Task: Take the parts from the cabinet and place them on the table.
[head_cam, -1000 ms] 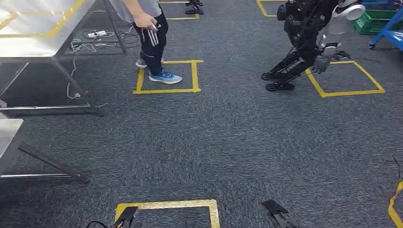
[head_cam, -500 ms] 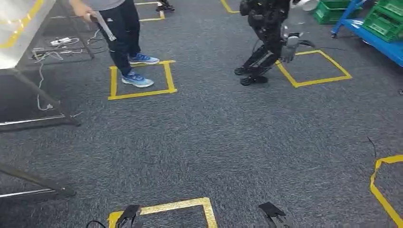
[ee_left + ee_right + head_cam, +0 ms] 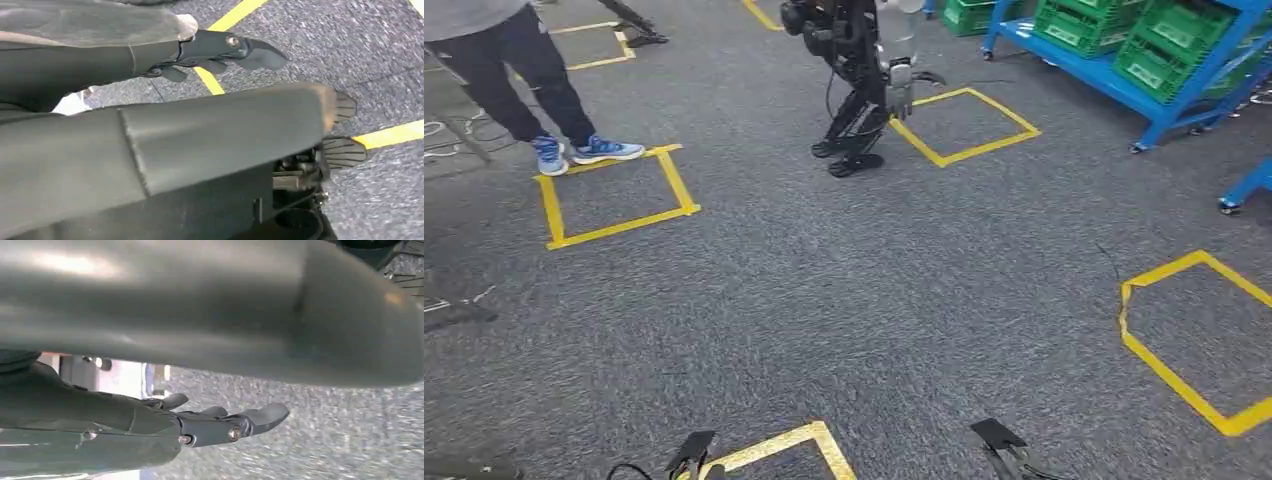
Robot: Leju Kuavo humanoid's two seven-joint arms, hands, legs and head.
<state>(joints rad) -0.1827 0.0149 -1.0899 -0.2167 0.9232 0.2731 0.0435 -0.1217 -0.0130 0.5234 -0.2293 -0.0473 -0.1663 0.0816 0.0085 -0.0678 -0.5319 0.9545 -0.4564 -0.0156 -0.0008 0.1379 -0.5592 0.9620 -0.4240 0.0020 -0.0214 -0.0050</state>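
Both arms hang over the grey carpet; left hand (image 3: pixel 220 50) and right hand (image 3: pixel 220 427) carry nothing, fingers loosely apart. Green crates (image 3: pixel 1164 45) fill a blue cabinet (image 3: pixel 1114 85).

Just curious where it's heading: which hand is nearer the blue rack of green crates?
Right, probably. The blue rack stands ahead on the side of the right hand; the left hand hangs at the body's other side.

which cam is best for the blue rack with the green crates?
The head view. The blue metal rack stands at its upper right on the grey carpet, with the green plastic crates on its shelves in plain sight. The wrist views look past the hanging left hand and right hand at carpet and yellow tape.
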